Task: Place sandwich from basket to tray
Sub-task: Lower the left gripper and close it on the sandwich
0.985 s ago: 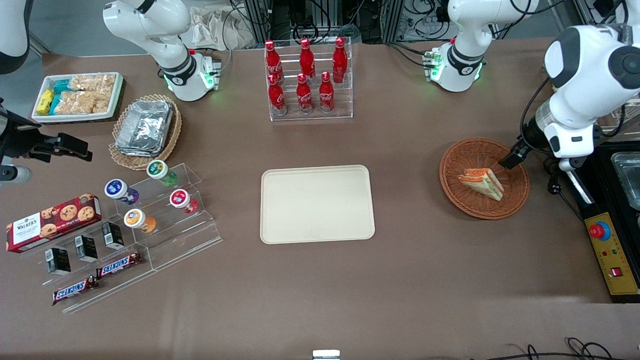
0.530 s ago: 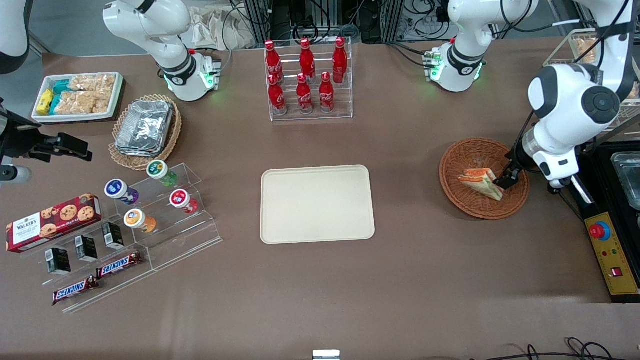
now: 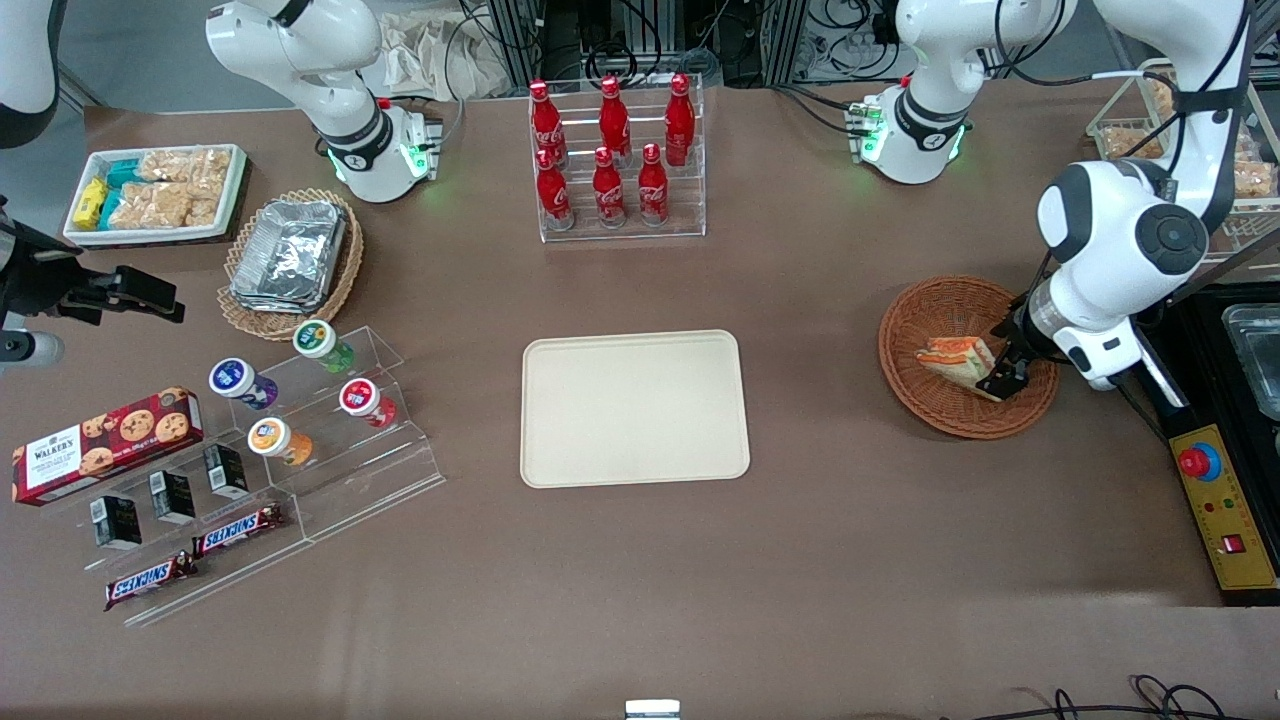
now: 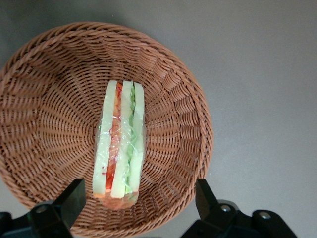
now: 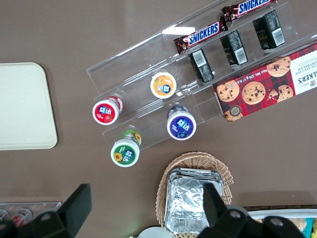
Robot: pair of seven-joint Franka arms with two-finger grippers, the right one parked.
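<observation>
Coming down well above the basket (image 3: 955,410), the gripper (image 4: 136,206) holds its fingers (image 4: 69,201) apart, the sandwich (image 4: 120,139) lying below them. The slippery wrap may slide, or a fingertip may catch the wicker.

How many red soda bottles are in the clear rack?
6 red bottles, all in the clear rack: three in the row nearer the front camera, three in the row above it. I see none hidden. The gripper is open, still well above the sandwich in the basket.

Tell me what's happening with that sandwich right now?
Gripper open, well above the basket, jaws not yet around the sandwich. Sandwich not gripped. Tray bare; nothing blocking.
</observation>
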